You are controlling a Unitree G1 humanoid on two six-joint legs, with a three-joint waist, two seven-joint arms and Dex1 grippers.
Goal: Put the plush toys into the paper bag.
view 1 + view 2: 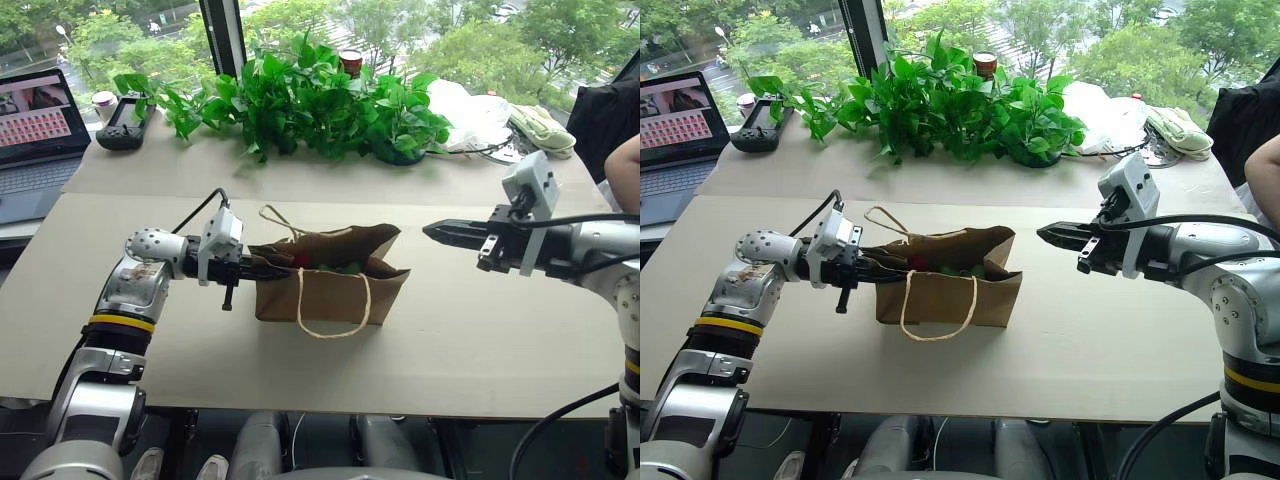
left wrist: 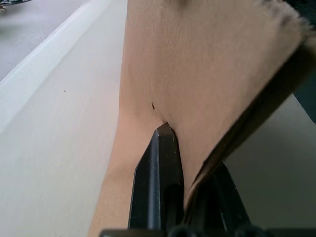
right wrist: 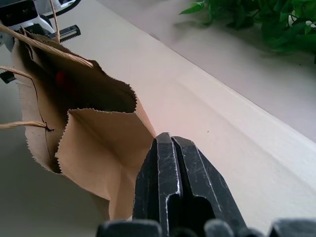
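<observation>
The brown paper bag [image 1: 330,290] stands open in the middle of the table, its twine handles hanging loose. Inside it, near the mouth, lie the two plush toys: the red one [image 1: 300,260] and the light-green one [image 1: 347,267], both partly hidden by the bag's walls. My left gripper [image 1: 275,267] reaches in level from the left and is shut on the bag's left rim. In the left wrist view one finger [image 2: 157,173] lies against the paper wall [image 2: 197,74]. My right gripper [image 1: 432,232] hovers shut and empty just right of the bag, apart from it.
Leafy green plants [image 1: 320,100] line the back of the table. At the back left are a laptop [image 1: 35,130] and a black controller [image 1: 122,128]. At the back right are a white plastic bag [image 1: 470,115] and a cloth [image 1: 542,128]. A person's arm [image 1: 625,170] shows at the right edge.
</observation>
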